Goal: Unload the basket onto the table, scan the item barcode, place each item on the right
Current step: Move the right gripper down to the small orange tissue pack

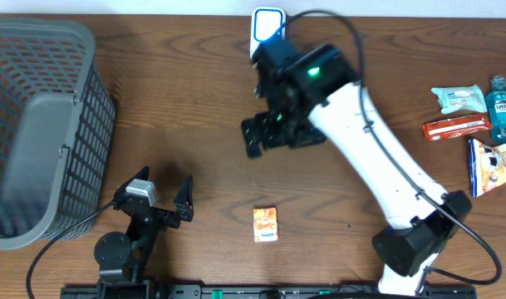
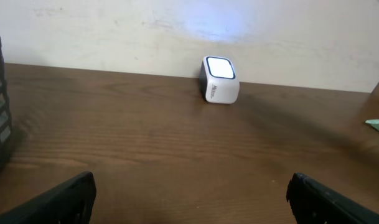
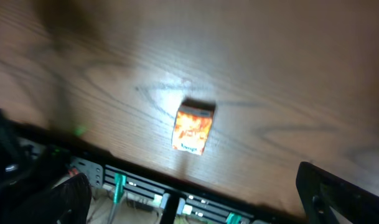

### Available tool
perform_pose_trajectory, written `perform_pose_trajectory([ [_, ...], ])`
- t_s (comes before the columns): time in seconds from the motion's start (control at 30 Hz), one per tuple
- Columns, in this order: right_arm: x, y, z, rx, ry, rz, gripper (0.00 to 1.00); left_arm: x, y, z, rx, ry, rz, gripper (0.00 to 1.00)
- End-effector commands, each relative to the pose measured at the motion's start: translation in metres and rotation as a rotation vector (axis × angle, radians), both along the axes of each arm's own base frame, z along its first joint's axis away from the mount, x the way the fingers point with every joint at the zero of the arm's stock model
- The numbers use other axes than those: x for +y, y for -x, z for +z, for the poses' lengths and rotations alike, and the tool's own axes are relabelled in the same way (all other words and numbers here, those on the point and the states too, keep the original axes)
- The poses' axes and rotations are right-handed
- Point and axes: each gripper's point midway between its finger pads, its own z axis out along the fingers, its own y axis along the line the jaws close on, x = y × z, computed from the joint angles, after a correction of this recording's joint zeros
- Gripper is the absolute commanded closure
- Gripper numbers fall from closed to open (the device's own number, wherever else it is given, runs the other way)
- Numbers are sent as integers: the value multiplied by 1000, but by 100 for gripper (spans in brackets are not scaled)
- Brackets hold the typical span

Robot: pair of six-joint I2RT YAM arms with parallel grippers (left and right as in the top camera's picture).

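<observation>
Overhead view straight down on the brown wooden bench (image 1: 186, 100), left wrist view low, level, facing the white glowing cube scanner (image 2: 220, 79) from well back, right wrist view raised near the scanner, looking down and away, orange box shared with overhead

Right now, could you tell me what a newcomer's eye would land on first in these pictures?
Most likely the white right arm, stretched diagonally across the middle of the scene, and the glowing white scanner at the far edge just beyond it. Next comes the small orange box, lying alone near the front edge, then the big grey basket at the left.
</observation>
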Motion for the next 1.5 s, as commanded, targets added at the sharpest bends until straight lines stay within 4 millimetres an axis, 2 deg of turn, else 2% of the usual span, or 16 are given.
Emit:
perform_pose_trajectory([
  [0.0,1,15,-24,47,82,-55,1,-2,1,-16,42,5,-15,2],
  [0.2,-7,41,-67,85,251,-130,1,-2,1,-16,41,5,-15,2],
  [0.3,-7,54,-85,109,283,-100,1,-2,1,-16,42,5,-15,2],
  [0.33,-7,58,-90,112,291,-81,1,-2,1,-16,41,5,-15,2],
  [0.47,2,64,-107,85,258,174,1,-2,1,-16,41,5,-15,2],
  [0.53,6,63,-111,71,245,185,1,-2,1,-16,41,5,-15,2],
  [0.63,12,55,-112,53,231,58,1,-2,1,-16,41,5,-15,2],
  [0.77,16,49,-113,80,229,-336,1,-2,1,-16,41,5,-15,2],
  [0.83,19,51,-113,95,232,-454,1,-2,1,-16,42,5,-15,2],
  [1.0,23,48,-117,17,245,-470,1,-2,1,-16,41,5,-15,2],
  [1.17,27,56,-135,7,251,-518,1,-2,1,-16,41,5,-15,2],
  [1.37,20,71,-167,29,277,-589,17,-2,1,-16,42,5,-15,2],
  [1.47,17,75,-175,45,283,-587,19,-2,1,-16,41,5,-15,2],
])
